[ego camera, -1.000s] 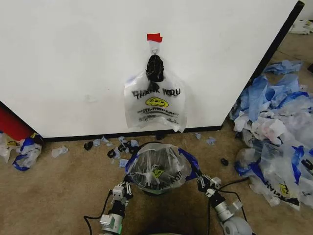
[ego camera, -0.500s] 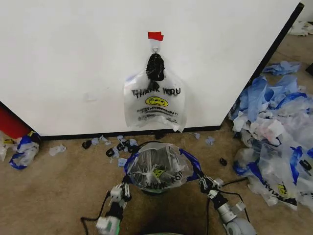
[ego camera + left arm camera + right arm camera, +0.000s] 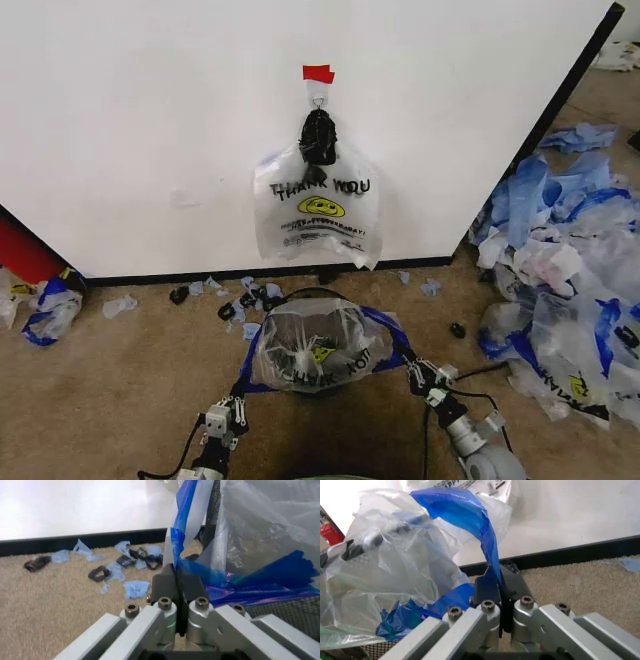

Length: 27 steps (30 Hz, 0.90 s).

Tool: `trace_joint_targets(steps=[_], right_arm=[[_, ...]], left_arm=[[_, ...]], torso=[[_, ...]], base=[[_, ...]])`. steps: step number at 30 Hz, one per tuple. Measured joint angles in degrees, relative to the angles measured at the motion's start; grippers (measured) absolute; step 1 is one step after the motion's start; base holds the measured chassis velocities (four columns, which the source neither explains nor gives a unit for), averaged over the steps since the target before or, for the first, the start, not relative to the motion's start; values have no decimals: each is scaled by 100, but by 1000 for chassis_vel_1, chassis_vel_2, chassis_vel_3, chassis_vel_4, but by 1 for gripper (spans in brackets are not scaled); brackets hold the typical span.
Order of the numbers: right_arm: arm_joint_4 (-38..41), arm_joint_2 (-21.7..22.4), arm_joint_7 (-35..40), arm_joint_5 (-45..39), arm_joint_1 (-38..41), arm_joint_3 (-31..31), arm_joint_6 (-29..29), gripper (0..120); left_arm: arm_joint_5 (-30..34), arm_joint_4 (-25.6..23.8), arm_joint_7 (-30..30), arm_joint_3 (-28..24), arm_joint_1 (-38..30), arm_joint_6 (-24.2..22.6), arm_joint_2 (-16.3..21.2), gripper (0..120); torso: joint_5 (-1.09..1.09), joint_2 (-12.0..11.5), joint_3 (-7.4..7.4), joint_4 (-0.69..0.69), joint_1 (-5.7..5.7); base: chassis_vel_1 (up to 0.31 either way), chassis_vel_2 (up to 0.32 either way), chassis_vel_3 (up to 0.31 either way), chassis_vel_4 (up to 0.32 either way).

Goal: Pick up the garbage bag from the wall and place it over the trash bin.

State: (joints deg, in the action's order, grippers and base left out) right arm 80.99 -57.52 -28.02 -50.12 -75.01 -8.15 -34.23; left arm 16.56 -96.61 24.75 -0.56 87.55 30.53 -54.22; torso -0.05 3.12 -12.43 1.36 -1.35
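Low on the carpet in front of the wall point(image 3: 150, 130), a trash bin point(image 3: 318, 382) of black wire mesh stands with a garbage bag point(image 3: 312, 345) draped across its mouth; this bag is thin and see-through, with dark lettering, a yellow smiley and blue film handles; each handle is drawn out sideways as a taut blue strip; the left claw point(image 3: 219, 421) sits low on the robot's left, clear of the bin, its fingers pressed together on the left blue strip, as the left wrist view confirms at the left claw point(image 3: 176, 583); the right claw point(image 3: 420, 377) sits just beside the bin's right rim, likewise clamped shut on the other blue strip, seen again in the right wrist view point(image 3: 496, 580); a second bag point(image 3: 318, 212) with the same print hangs on the wall from a hook under a piece of red tape point(image 3: 318, 73); scraps of blue plastic point(image 3: 245, 298) litter the floor at the wall's foot, and a heap of bags point(image 3: 560, 280) lies to the right; judged from this, the placing step is under way, the bag spread but not seated round the rim; the next move likely calls for lowering both handles evenly outside the mesh without tearing the film
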Motion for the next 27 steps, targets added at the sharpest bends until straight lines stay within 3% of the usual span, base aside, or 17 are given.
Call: trace_joint_targets(steps=[5,14,27], right_arm=[[6,-6,-32,0,-35,1,0,0],[-12,-54,-48,6,-43,-1,2,0],[-49,-98,-55,37,-22,24,15,0]], left_arm=[[-127,70,143,33,-73,-1,30,0],[5,-76,232,25,-302,-87,191,0],[49,81,340,-29,-595,-142,269,0]], torso=[[-12,0,0,0,0],[-5,0,0,-1,0],[-2,1,0,-1,0]], base=[[0,0,0,0],[0,0,0,0],[0,0,0,0]])
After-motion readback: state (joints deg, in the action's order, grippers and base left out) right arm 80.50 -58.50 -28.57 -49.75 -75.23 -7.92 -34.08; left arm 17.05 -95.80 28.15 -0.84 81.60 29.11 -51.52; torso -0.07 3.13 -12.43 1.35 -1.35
